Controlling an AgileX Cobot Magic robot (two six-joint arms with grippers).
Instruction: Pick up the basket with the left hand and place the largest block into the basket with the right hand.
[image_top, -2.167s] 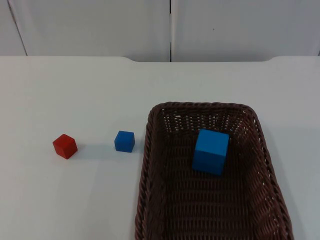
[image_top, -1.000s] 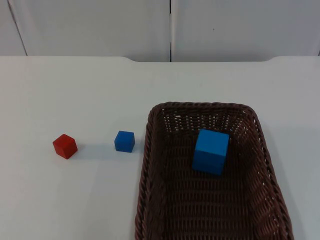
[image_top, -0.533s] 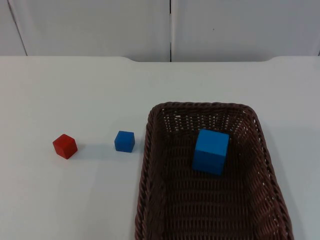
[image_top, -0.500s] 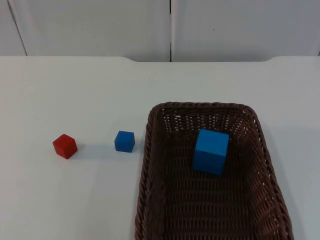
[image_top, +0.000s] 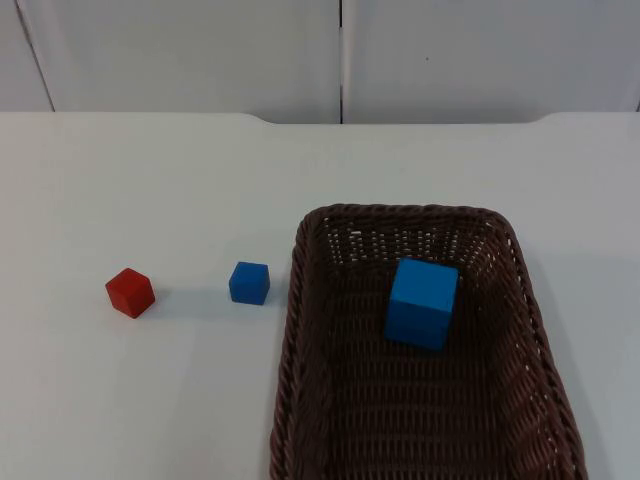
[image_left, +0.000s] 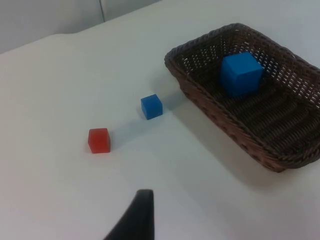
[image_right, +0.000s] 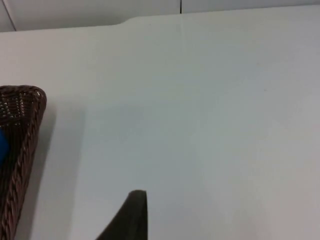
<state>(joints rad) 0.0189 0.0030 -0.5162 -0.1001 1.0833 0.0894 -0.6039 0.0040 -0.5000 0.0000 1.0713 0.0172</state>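
The large blue cube (image_top: 422, 302) lay inside the dark brown woven wicker basket (image_top: 300, 330), resting on the basket's floor toward its far end, slightly turned against the basket's walls. In the left wrist view the same cube (image_left: 241, 73) sat within the basket's (image_left: 210, 107) rim, clear of the near wall. The basket stood on the white desk (image_top: 150, 180) at the near right of the scene, and nothing gripped it.

Just left of the basket's left wall, apart from it, stood a small blue cube (image_top: 249, 282), and farther left, well apart from the basket, a small red cube (image_top: 130, 292). The left wrist view showed the small blue cube (image_left: 151, 106) and the small red cube (image_left: 99, 140) side by side on the bare desk.

A black fingertip of the left pincer (image_left: 137, 215) hung above the desk on the near side of the red cube, holding nothing; how far apart its fingers stood could not be told. A black fingertip of the right pincer (image_right: 132, 215) hung over bare desk beside one corner of the basket (image_right: 20, 145), also holding nothing, its opening likewise impossible to judge.

A grey partition wall (image_top: 200, 50) closed the desk's far edge.
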